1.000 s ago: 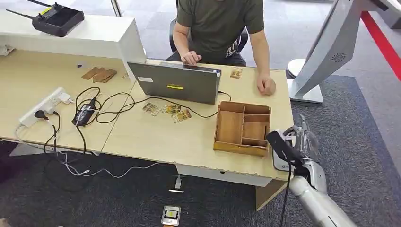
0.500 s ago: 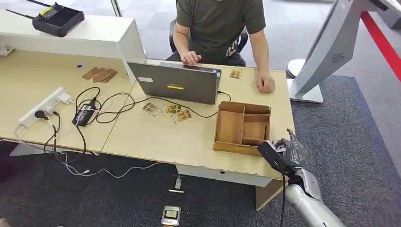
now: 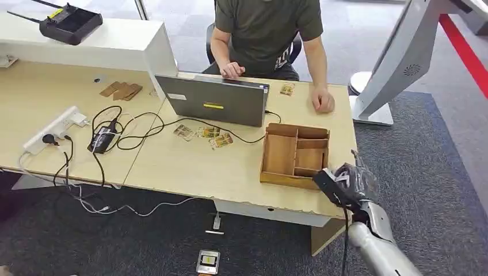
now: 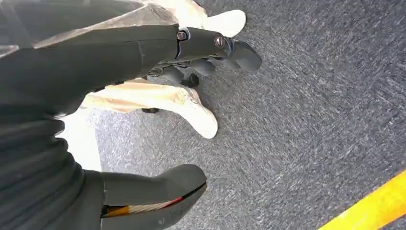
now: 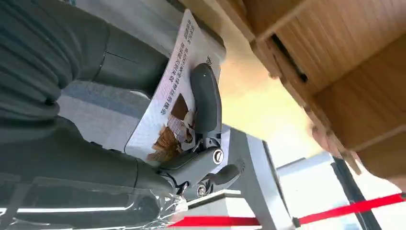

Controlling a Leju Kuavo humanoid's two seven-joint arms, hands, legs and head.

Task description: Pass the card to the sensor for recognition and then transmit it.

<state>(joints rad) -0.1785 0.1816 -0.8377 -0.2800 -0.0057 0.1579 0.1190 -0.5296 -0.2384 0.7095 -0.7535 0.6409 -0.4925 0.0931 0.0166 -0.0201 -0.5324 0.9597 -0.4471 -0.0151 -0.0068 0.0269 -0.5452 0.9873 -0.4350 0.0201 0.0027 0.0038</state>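
My right hand [image 3: 351, 184] hovers at the table's front right corner, just beside the near right corner of the wooden box [image 3: 293, 155]. In the right wrist view this hand [image 5: 72, 120] pinches a white printed card [image 5: 172, 96] between its thumb and a finger [image 5: 206, 100]. The card shows a brown picture and lines of text, and its face lies close to the box [image 5: 335, 72]. My left hand [image 4: 95, 62] hangs over grey carpet with thumb and fingers apart and nothing between them.
A person [image 3: 265, 29] sits behind the desk at a laptop [image 3: 213, 100], one hand resting on the tabletop. Loose cards [image 3: 207, 133], cables and a power strip [image 3: 54, 129] lie on the desk. A white kiosk stand [image 3: 397, 63] rises at the right. White shoes [image 4: 201, 120] stand near my left hand.
My right hand has come down and slightly left with the card, from beside the box's right wall to the table's front corner. The person and the desk items stayed put.
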